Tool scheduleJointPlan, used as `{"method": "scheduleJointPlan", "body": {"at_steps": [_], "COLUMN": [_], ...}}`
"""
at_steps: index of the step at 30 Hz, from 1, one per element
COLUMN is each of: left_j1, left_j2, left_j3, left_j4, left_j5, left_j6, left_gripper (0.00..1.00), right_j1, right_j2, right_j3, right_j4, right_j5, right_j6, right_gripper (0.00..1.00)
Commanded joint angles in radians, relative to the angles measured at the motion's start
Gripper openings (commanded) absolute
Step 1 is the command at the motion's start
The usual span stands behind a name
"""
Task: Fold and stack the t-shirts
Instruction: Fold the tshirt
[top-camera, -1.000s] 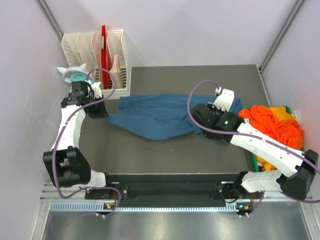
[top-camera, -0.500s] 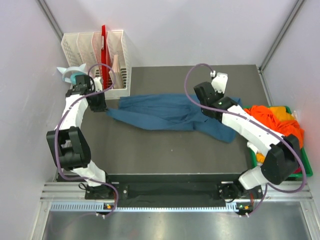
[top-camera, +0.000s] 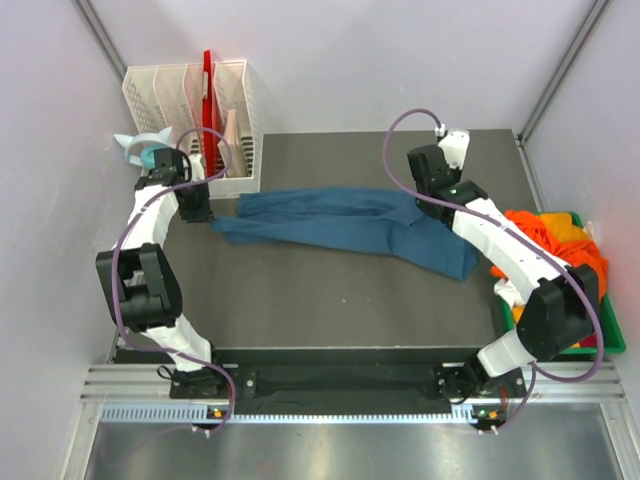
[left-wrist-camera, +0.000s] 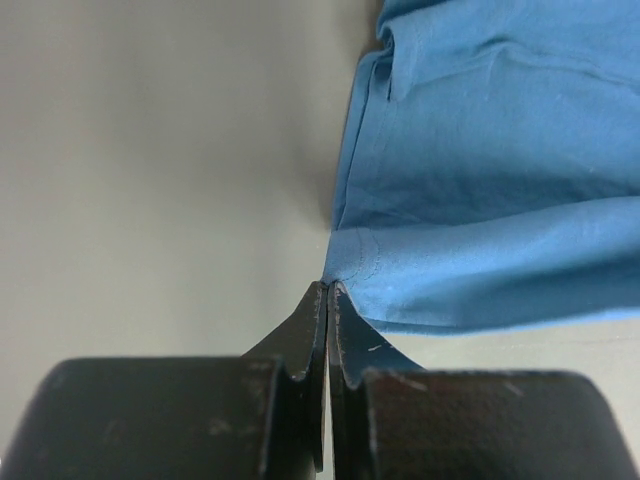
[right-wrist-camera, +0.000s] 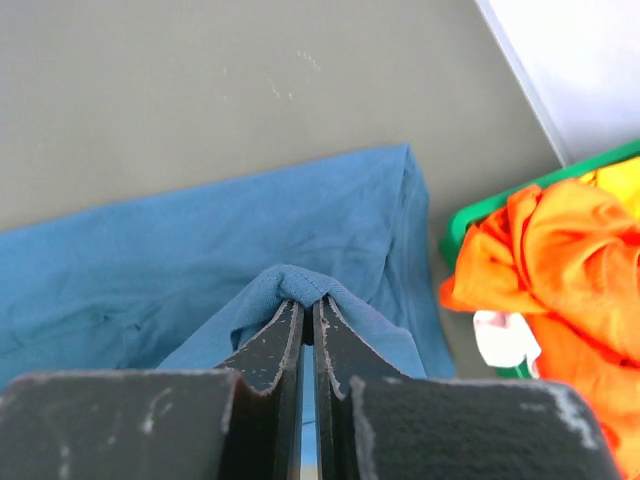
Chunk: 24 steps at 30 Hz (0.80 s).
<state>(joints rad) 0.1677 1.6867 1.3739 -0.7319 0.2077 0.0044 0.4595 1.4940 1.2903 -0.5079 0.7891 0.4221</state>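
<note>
The teal-blue t-shirt (top-camera: 345, 222) lies stretched across the dark mat, crumpled lengthwise. My left gripper (top-camera: 200, 212) is shut on its left corner, which shows in the left wrist view (left-wrist-camera: 352, 268) at my closed fingertips (left-wrist-camera: 328, 290). My right gripper (top-camera: 428, 190) is shut on a fold of the same t-shirt (right-wrist-camera: 300, 285) near its right end, well above the mat. Orange t-shirts (top-camera: 560, 240) are heaped at the right, with yellow and white bits, and also show in the right wrist view (right-wrist-camera: 560, 250).
A green bin (top-camera: 610, 345) holds the orange heap at the table's right edge; its rim shows in the right wrist view (right-wrist-camera: 470, 215). A white file rack (top-camera: 200, 110) with a red item stands at the back left. Pale blue cat-ear headphones sit beside it.
My right gripper has carried its end of the teal-blue t-shirt toward the back of the table. The left gripper moved back a little. The t-shirt now lies more stretched out.
</note>
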Motion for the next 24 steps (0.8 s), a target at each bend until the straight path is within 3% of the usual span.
{"method": "scheduleJointPlan", "body": {"at_steps": [1,12,24], "left_j1": [0.004,0.004,-0.025], "left_j2": [0.011,0.050,0.114], "left_j3": [0.060,0.105,0.292], "left_j4": [0.042,0.029,0.000], "left_j5": [-0.028,-0.028,-0.021], "left_j6": [-0.001,0.003,0.012], "left_gripper": [0.00,0.00,0.00], "right_j1": [-0.031,-0.068,-0.094], "right_j2": [0.000,0.078,-0.023], "right_j3": [0.084,0.236,0.132], "right_j4": [0.069,0.086,0.100], "right_j5": [0.004,-0.001,0.019], "right_j6": [-0.071,-0.158,-0.148], "right_gripper": [0.00,0.00,0.00]}}
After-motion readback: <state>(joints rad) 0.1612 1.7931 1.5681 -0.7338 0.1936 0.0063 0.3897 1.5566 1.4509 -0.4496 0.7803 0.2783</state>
